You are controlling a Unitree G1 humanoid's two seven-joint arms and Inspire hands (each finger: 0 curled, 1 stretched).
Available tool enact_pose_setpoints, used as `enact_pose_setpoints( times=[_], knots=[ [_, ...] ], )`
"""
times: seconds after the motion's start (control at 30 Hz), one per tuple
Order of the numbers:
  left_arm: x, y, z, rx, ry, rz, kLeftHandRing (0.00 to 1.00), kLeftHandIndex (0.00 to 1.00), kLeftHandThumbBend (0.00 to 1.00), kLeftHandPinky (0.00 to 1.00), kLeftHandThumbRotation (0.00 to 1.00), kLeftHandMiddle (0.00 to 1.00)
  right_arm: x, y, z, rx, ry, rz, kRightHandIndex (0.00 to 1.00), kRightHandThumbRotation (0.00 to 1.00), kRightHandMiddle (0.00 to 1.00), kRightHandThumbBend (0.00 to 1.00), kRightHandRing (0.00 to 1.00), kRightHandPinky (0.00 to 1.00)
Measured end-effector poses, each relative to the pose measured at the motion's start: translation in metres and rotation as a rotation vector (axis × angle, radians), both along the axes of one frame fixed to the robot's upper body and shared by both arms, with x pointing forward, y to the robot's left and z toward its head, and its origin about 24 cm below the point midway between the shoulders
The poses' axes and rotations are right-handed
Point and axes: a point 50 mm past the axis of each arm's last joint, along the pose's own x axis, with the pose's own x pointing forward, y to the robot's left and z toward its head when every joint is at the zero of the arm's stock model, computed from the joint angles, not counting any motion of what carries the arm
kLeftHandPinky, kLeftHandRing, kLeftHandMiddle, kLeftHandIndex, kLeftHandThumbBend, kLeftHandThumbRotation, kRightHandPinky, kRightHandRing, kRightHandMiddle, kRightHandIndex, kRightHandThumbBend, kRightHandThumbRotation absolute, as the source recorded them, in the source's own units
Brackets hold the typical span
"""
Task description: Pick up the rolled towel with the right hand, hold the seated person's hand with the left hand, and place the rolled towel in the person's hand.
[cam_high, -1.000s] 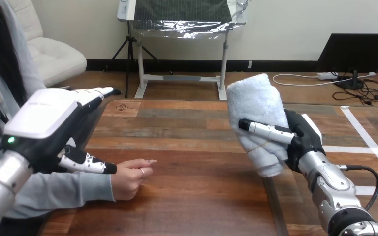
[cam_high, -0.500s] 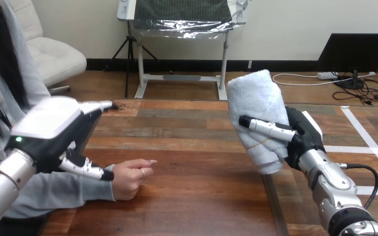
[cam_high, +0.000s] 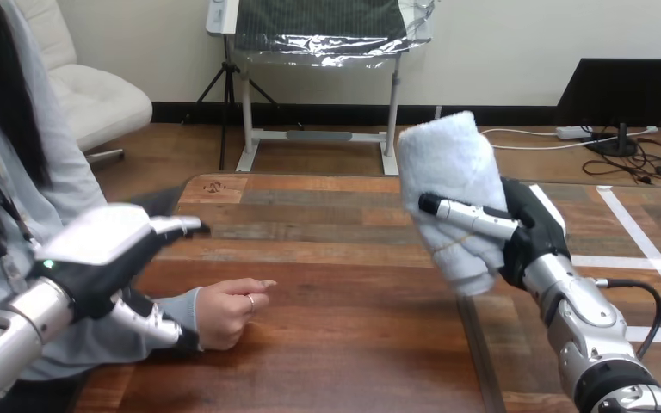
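Note:
My right hand is shut on the white rolled towel, holding it upright in the air above the right half of the wooden table. The person's hand rests on the table at the left as a loose fist, knuckles toward the middle. My left hand hovers over the person's grey sleeve just behind that wrist. It is open: its fingers point straight to the right above the forearm, and its thumb lies across the cuff. The forearm under my palm is hidden.
A dark seam runs front to back through the table under the towel. White tape lines mark the table's right part. The person sits close at the left edge, their arm lying along the table's front left.
My left hand has dropped lower and come down over the person's sleeve, its thumb now at the cuff. The towel has risen slightly in my right hand. The person's fist has stayed put.

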Motion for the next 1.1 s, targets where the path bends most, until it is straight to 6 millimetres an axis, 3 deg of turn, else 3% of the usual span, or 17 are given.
enact_pose_setpoints(
  times=[1.1],
  knots=[
    [0.002, 0.006, -0.037, 0.070, 0.181, -0.002, 0.84, 0.87, 1.00, 0.80, 0.42, 0.85, 0.003, -0.001, 0.017, 0.019, -0.108, 0.033, 0.45, 0.00, 0.47, 0.70, 0.38, 0.29]
  ],
)
